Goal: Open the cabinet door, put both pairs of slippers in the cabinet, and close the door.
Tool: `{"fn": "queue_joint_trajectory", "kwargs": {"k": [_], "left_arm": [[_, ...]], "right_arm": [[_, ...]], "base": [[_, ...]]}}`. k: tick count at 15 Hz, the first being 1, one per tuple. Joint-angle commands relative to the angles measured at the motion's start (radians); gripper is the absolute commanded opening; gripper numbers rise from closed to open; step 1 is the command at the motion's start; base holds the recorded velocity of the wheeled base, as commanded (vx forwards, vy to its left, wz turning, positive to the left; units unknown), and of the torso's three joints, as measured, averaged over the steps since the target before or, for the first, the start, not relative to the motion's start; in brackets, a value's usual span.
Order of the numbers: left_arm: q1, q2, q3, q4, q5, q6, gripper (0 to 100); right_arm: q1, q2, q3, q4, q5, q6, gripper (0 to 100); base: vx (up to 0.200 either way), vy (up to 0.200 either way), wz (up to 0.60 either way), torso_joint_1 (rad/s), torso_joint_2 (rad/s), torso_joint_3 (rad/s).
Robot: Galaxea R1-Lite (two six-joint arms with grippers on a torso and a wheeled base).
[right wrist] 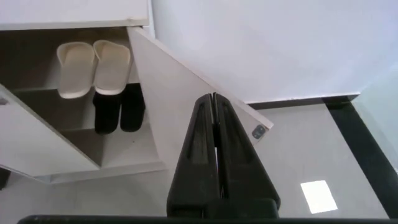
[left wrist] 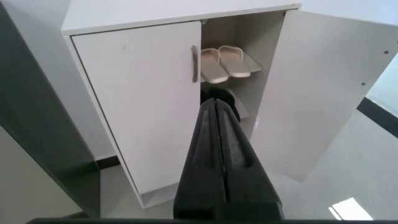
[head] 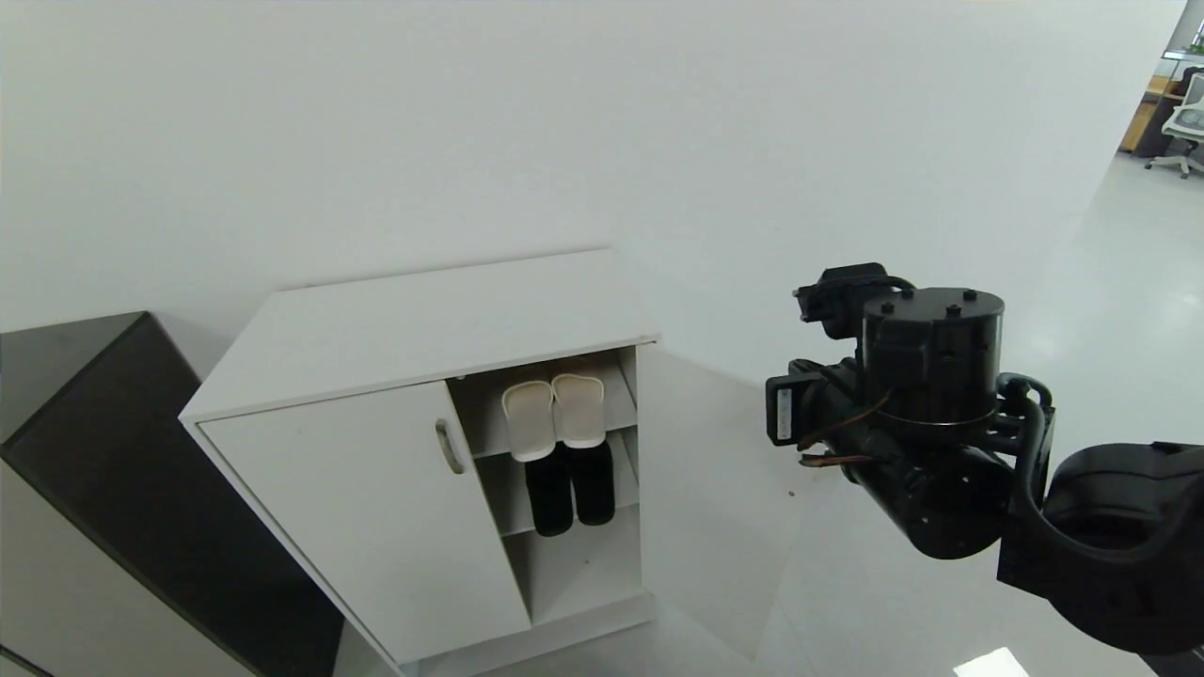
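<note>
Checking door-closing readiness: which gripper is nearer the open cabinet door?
Right. The right gripper sits before the open door; the left gripper faces the closed door beside its handle.

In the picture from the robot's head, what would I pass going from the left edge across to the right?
Dark unit → closed cabinet door → door handle → white slippers on the shelf above the black slippers → open cabinet door → office chair far off.
</note>
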Motion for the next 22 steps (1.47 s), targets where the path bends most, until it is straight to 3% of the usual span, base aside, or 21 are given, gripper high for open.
{"fn": "queue_joint_trajectory", "kwargs": {"k": [1, 3, 6, 12, 14, 22], "left_arm": [[0.0, 0.0, 0.0, 0.0, 0.001, -0.001, 0], [0.0, 0.0, 0.0, 0.0, 0.001, -0.001, 0], [0.0, 0.0, 0.0, 0.0, 0.001, -0.001, 0], [0.0, 0.0, 0.0, 0.0, 0.001, -0.001, 0], [0.0, 0.0, 0.0, 0.0, 0.001, -0.001, 0], [0.0, 0.0, 0.0, 0.0, 0.001, -0.002, 0]], "right_arm": [[-0.001, -0.001, 0.0, 0.001, 0.001, 0.0, 0], [-0.013, 0.004, 0.0, -0.001, 0.002, 0.0, 0], [-0.073, 0.01, 0.0, -0.018, 0.102, 0.004, 0], [-0.19, 0.091, -0.063, -0.009, 0.119, 0.007, 0], [-0.22, 0.108, -0.088, 0.013, 0.119, 0.014, 0], [-0.343, 0.3, -0.33, 0.148, 0.133, 0.133, 0]], "base": [[0.0, 0.0, 0.0, 0.036, -0.06, -0.051], [0.0, 0.0, 0.0, 0.144, -0.31, -0.176], [0.0, 0.0, 0.0, 0.152, -0.33, -0.173], [0.0, 0.0, 0.0, 0.004, -0.01, -0.006], [-0.2, 0.0, 0.0, 0.007, 0.0, 0.002], [-0.025, 0.0, 0.0, 0.003, 0.0, 0.0]]}}
